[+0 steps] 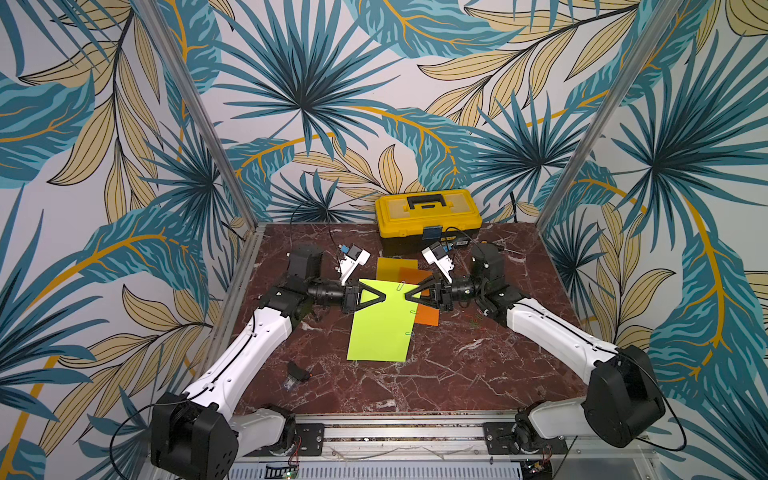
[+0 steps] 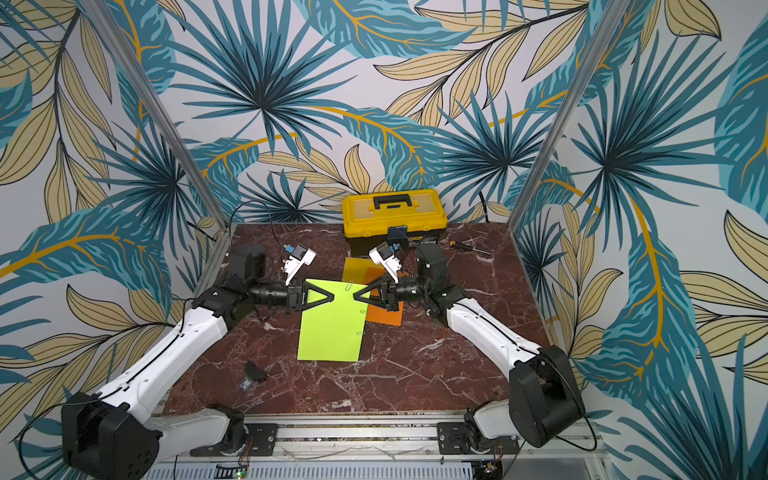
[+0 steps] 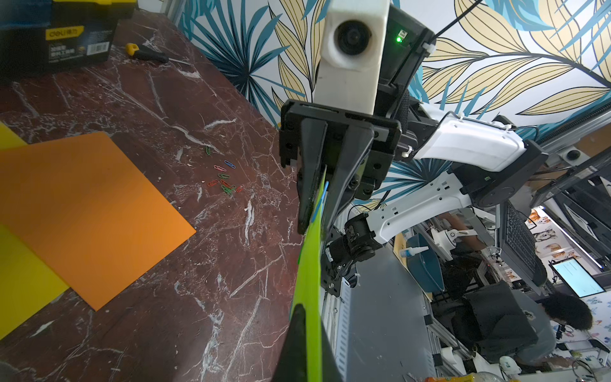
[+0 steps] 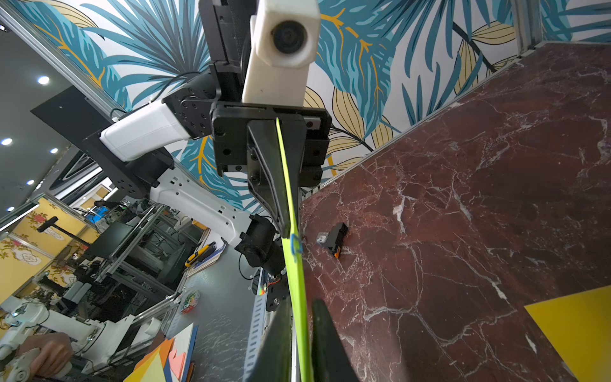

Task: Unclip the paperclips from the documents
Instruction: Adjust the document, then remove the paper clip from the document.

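Note:
The lime green document (image 1: 382, 332) hangs lifted between both grippers, its lower part reaching down toward the table. My left gripper (image 1: 386, 296) (image 3: 310, 317) is shut on its upper edge. My right gripper (image 1: 404, 296) (image 4: 302, 306) faces it with the same edge between slightly parted fingers, and a gap shows beside one finger. A blue paperclip (image 4: 295, 246) (image 3: 320, 201) sits on that edge between the two grippers. Two more clips (image 1: 413, 311) mark the sheet's right edge. The orange document (image 1: 428, 316) and the yellow document (image 1: 395, 266) lie flat behind.
Several loose coloured paperclips (image 3: 226, 180) lie on the marble table (image 1: 457, 374) by the right arm. A yellow-and-black toolbox (image 1: 428, 216) stands at the back with a screwdriver (image 2: 465, 246) to its right. A small black object (image 1: 297, 372) lies front left.

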### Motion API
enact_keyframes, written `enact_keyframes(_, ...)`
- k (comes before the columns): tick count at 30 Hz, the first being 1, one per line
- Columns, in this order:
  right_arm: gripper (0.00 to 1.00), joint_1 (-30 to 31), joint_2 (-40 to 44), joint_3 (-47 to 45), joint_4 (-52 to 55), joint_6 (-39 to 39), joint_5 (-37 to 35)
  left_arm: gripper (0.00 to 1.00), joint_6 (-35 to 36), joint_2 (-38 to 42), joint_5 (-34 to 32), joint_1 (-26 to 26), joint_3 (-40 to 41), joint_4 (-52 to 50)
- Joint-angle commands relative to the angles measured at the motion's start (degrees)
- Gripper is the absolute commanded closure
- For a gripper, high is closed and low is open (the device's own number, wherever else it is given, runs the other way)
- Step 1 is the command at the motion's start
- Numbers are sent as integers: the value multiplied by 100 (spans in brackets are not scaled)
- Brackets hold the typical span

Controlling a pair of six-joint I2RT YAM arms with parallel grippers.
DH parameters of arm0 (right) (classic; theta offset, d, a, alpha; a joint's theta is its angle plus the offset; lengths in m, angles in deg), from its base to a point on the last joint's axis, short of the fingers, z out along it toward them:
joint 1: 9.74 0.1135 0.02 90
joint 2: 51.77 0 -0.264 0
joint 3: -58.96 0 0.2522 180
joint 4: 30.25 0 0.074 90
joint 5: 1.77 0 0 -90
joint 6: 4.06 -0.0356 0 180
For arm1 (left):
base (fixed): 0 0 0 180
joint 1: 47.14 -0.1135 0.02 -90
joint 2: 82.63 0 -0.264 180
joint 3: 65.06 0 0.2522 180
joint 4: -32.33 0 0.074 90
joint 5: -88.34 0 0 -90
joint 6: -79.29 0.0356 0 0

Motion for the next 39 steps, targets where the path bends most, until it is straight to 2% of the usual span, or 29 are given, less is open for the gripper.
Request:
enact_keyframes(1, 72, 18, -15, 337, 1164, 828, -122, 100, 110, 60, 8, 20, 51, 72)
enact_keyframes(7, 51, -47, -81, 1089, 3205, 2190, -368, 100, 239, 131, 95, 18, 155, -80)
enact_keyframes(10, 45, -48, -192, 1398, 3687, 2564, -514, 100, 267, 157, 153, 14, 226, -132)
enact_keyframes(15, 41, -28, -481, 1822, 4074, 2857, -518, 100, 350, 175, 245, 18, 337, -220)
enact_keyframes(21, 42, 84, -958, 2425, 4912, 3383, -445, 100, 486, 184, 270, 21, 372, -362)
enact_keyframes(39, 58, 181, -1284, 2802, 5272, 3510, -373, 100, 597, 88, 290, 13, 472, -363)
